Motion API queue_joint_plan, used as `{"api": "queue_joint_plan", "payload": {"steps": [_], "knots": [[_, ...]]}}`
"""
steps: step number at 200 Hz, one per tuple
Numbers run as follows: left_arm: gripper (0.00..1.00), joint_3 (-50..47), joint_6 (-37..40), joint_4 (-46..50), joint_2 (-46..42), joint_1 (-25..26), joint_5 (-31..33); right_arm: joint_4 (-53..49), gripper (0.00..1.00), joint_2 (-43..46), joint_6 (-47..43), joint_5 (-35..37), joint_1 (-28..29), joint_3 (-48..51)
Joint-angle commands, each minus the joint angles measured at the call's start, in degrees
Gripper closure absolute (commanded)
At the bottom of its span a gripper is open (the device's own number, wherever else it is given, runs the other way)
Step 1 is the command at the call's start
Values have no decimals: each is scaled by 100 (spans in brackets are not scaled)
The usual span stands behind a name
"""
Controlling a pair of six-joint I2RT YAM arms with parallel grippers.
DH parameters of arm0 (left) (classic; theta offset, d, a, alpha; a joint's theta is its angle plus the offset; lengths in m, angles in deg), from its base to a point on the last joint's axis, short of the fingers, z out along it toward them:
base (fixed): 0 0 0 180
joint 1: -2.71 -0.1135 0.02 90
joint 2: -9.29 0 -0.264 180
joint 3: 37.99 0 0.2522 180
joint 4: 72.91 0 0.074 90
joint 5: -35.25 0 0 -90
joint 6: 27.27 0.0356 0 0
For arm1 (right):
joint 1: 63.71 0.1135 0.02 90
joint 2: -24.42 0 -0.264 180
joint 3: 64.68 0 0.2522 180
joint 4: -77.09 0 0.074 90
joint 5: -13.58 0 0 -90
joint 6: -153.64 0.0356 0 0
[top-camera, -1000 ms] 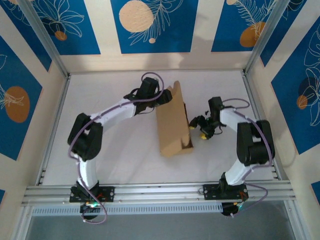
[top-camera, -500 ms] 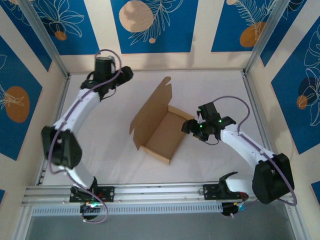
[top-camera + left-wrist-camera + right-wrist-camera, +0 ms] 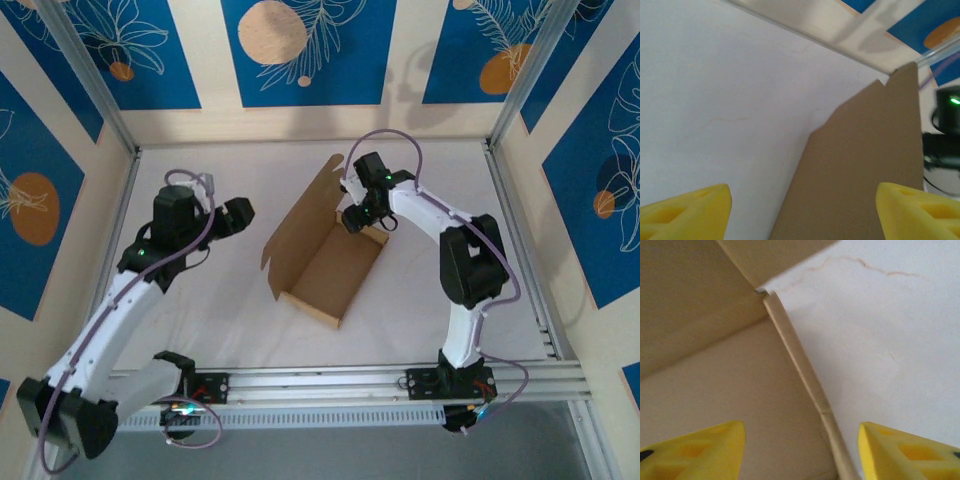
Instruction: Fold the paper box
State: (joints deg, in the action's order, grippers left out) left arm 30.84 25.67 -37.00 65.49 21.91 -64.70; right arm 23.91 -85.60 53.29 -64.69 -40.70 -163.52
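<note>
Overhead: against half a second ago, the left arm is drawing back from the far-left corner, and the left claw (image 3: 238, 212) is now pointing at the paper box (image 3: 325, 258). The right claw (image 3: 358, 215) is shifting from the box's right wall to its far corner. The box is sitting unmoved mid-bench (image 3: 230, 320), a shallow brown tray with a tall flap (image 3: 300, 215) standing along its left side. Reading: the right arm is lining up to turn the box while the left keeps clear.

Left wrist: the left claw (image 3: 802, 215) is gaping open and empty, the flap's plain face rising just ahead.

Right wrist: the right claw (image 3: 802, 450) is standing open astride the low side wall (image 3: 800, 370), gripping nothing.
</note>
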Motion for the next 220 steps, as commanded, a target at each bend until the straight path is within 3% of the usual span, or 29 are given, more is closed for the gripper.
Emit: {"api": "queue_joint_plan", "payload": {"steps": [1, 25, 61, 101, 149, 171, 220], "knots": [[24, -234, -36, 82, -347, 162, -395, -258, 36, -142, -968, -204, -69, -353], [24, -438, -113, 39, -446, 237, -545, -529, 36, -525, -915, -612, -53, -700], [24, -420, -10, 234, -598, 251, -274, -763, 42, -1071, -592, -173, -84, -1010], [22, -3, -33, 930, -680, 260, 577, -480, 71, -747, 368, 303, -194, -438], [22, 244, -356, 1661, -745, 269, 1777, 190, 85, 362, 1878, 487, -234, 1052], [22, -6, -358, 1481, -710, 285, 1754, 342, 85, 675, 2151, 522, -148, 1581], [24, -1234, -892, 832, -598, 370, 1438, 418, 89, 843, 1763, 841, 61, 1849]]}}
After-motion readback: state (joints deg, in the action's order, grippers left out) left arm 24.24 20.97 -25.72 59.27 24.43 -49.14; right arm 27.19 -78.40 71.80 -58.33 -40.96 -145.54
